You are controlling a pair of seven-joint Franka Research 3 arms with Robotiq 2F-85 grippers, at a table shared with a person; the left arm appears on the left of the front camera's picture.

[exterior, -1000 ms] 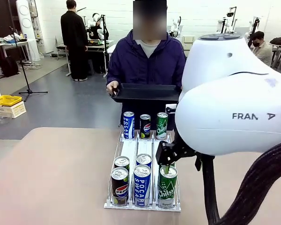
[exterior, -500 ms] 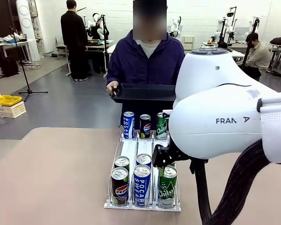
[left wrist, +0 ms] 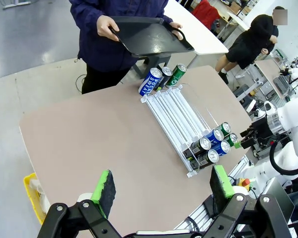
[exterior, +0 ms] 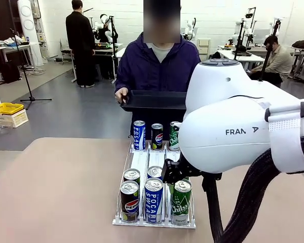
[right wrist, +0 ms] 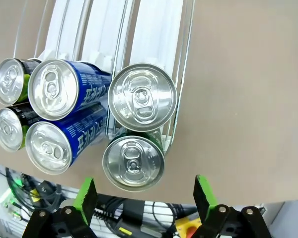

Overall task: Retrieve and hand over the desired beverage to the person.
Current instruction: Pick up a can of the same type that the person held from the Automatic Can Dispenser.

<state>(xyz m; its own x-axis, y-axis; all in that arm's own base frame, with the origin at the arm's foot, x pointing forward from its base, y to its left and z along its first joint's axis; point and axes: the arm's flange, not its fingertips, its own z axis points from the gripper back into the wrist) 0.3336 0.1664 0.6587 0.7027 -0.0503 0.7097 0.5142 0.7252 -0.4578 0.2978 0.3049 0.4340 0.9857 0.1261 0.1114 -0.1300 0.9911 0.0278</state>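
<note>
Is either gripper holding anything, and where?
No. Both are open and empty: the right gripper hangs above the front green can, the left gripper over the table.

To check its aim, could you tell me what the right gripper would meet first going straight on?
Probably the top of the front green can, in the rack's right lane, though depth is unclear.
</note>
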